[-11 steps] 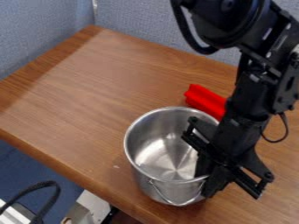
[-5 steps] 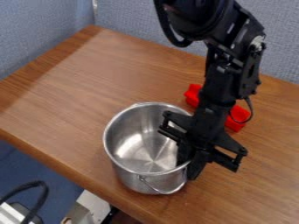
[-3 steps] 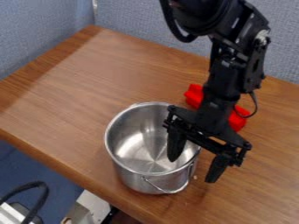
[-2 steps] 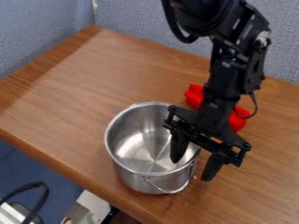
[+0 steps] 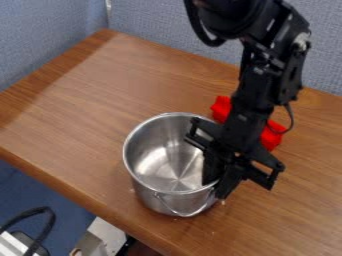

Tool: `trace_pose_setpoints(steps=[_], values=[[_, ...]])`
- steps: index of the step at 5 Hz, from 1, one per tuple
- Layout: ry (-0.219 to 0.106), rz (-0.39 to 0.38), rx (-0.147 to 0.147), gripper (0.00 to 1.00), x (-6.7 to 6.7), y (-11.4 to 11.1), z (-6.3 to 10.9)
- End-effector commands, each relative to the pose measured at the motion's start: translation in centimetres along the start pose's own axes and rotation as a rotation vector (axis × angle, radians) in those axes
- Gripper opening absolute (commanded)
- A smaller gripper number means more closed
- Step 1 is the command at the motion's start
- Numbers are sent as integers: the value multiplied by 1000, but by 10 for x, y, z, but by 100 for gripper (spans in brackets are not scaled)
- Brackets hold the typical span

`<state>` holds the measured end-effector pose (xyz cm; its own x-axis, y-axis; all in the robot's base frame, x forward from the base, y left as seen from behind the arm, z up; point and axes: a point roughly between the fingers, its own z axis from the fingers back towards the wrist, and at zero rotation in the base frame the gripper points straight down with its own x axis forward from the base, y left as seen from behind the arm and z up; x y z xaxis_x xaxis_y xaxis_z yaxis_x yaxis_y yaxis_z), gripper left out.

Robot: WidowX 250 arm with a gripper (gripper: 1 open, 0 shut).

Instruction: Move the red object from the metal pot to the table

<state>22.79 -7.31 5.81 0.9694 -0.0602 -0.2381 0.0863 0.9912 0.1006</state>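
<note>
The metal pot (image 5: 150, 196) stands near the table's (image 5: 94, 90) front edge, and its inside looks empty. The red object (image 5: 222, 106) lies on the table just behind the pot, mostly hidden by my arm, with another red end (image 5: 275, 131) showing to the arm's right. My gripper (image 5: 223, 186) points down at the pot's right side. Its fingers are drawn close together over the pot's right wall, one inside and one outside, so it looks shut on the rim.
A blue wall (image 5: 54, 25) stands behind the table's far left edge. The table's rounded front edge (image 5: 67, 175) runs close under the pot. Below it hang a black cable (image 5: 30, 228) and something white (image 5: 100, 240).
The gripper's fingers stood wide apart over the pot's right side half a second ago; now they have drawn together on the pot's wall. The pot has shifted very slightly.
</note>
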Motion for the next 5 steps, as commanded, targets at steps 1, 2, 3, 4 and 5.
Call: trace_pose_setpoints(steps=[1, 2, 3, 4, 5], values=[[-31, 31, -3, 0, 3, 9, 6], [-28, 52, -12, 100, 3, 14, 6], [-27, 30, -9, 0, -7, 11, 1], [-58, 16, -6, 100, -12, 8, 3], [-61, 42, -10, 100, -24, 16, 4]])
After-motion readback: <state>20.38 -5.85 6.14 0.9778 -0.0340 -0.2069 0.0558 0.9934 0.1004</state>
